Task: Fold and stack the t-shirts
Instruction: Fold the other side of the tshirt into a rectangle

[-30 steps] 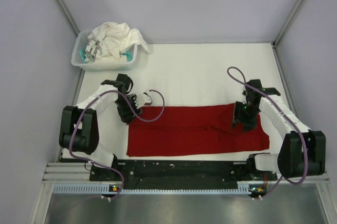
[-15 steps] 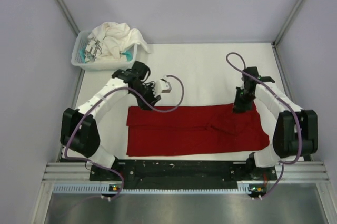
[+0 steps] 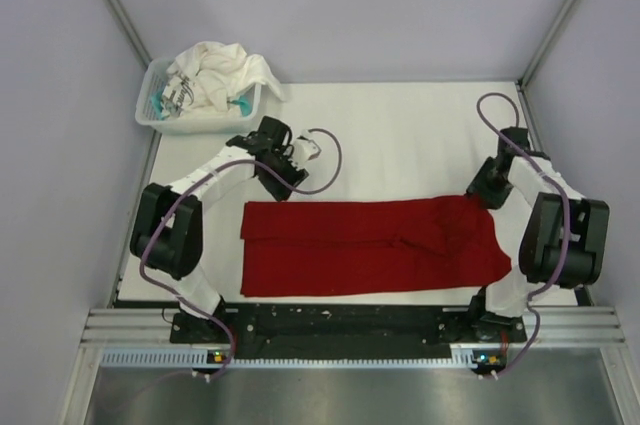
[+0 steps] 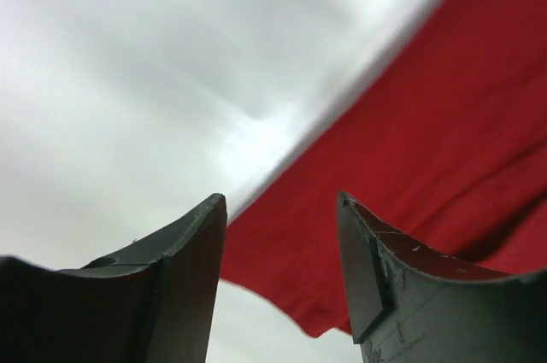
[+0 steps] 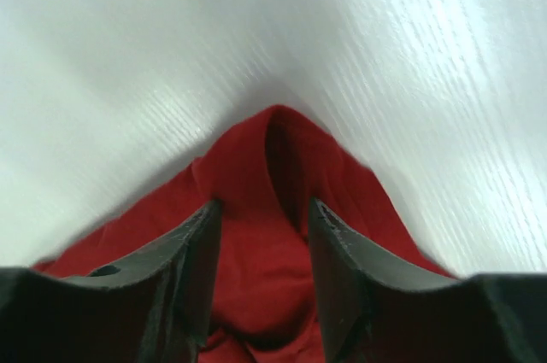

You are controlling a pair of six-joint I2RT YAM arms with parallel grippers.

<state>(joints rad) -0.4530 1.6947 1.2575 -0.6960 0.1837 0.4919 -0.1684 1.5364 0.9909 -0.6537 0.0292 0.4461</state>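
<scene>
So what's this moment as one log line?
red t-shirt: flat on table | left gripper: open, at its edge | right gripper: open, at its corner | white t-shirt: heaped in basket

Left claw (image 4: 280,201) parted, hovering low at the far-left edge of the red t-shirt (image 3: 370,245) | left arm stretched out, elbow bent | right claw (image 5: 264,205) parted over its far-right corner | right arm folded tight beside its right end

You will find no text, label, brand, number or sign to read in any of the three views.
</scene>
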